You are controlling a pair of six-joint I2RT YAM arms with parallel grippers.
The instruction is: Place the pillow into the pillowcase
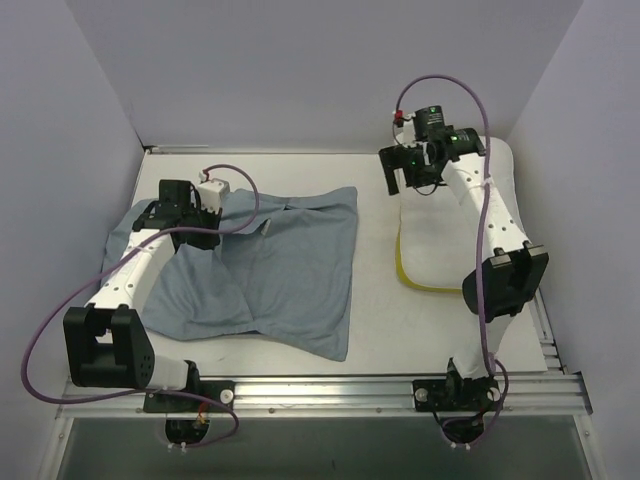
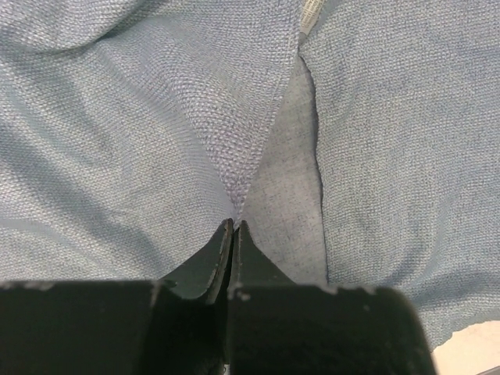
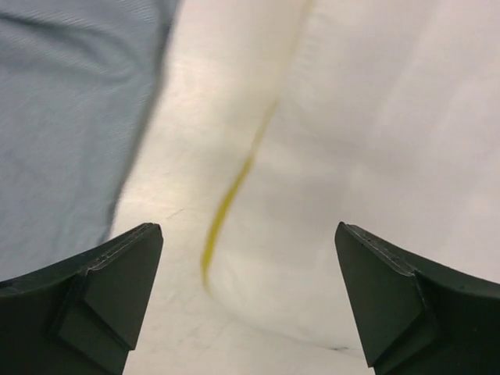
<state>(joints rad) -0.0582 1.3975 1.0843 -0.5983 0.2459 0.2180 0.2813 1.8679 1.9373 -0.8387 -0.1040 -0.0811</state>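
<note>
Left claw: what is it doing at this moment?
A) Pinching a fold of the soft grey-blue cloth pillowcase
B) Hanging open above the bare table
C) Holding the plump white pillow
A: the left claw is shut, and a ridge of the soft grey-blue cloth pillowcase runs straight into its tips.

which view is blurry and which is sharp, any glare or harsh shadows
right wrist view: smeared, the pillow and its yellow band soft, the pillowcase edge streaky; left wrist view: sharp, the cloth weave crisp, the left gripper nearly black; top external view: even light, faint shadows on the table, no glare
</note>
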